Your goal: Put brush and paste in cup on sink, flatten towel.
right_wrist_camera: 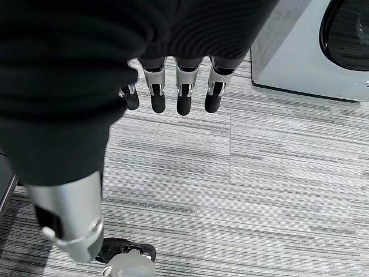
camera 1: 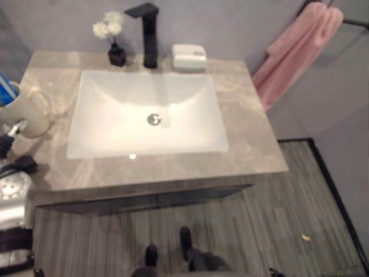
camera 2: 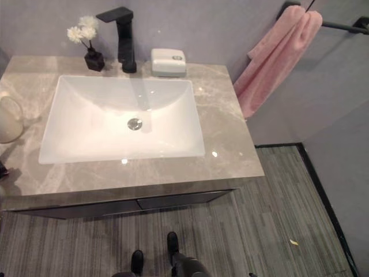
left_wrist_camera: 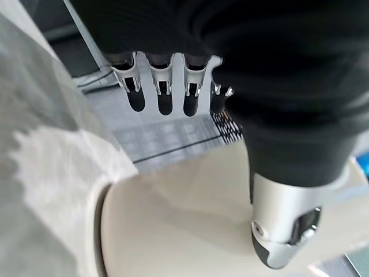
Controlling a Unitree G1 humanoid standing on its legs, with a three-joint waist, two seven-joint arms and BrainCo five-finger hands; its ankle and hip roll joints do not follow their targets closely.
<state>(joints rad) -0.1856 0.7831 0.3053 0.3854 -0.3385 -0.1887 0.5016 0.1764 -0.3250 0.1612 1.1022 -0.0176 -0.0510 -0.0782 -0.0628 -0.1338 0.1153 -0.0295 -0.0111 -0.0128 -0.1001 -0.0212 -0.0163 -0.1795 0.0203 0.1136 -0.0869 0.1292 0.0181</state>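
The cup (camera 1: 26,109) is cut off at the left edge of the left eye view, so only its cream body and handle are seen, standing on the counter (camera 1: 248,121) left of the sink basin (camera 1: 147,115); a blue item (camera 1: 7,89) is seen sticking up out of it, too little of it in frame to be told as brush or paste; the second item cannot be made out. The left hand (camera 1: 14,135) is seen at the near left, just beside the cup, partly cut off by the edge; in the left wrist view the cup's cream wall (left_wrist_camera: 190,219) is seen close against the hand, with the fingers (left_wrist_camera: 164,86) held straight in a row above it and the thumb (left_wrist_camera: 282,231) apart from them, nothing curled round the cup. The pink towel (camera 2: 277,55) is hung in bunched folds from a dark rail (camera 2: 346,26) on the far right wall. The right hand (right_wrist_camera: 173,86) is seen in its wrist view above a striped floor (right_wrist_camera: 259,190), fingers straight and loose, nothing held. A black faucet (camera 2: 122,34), a small flower vase (camera 2: 92,52) and a white soap dish (camera 2: 168,62) are set along the counter's far edge.
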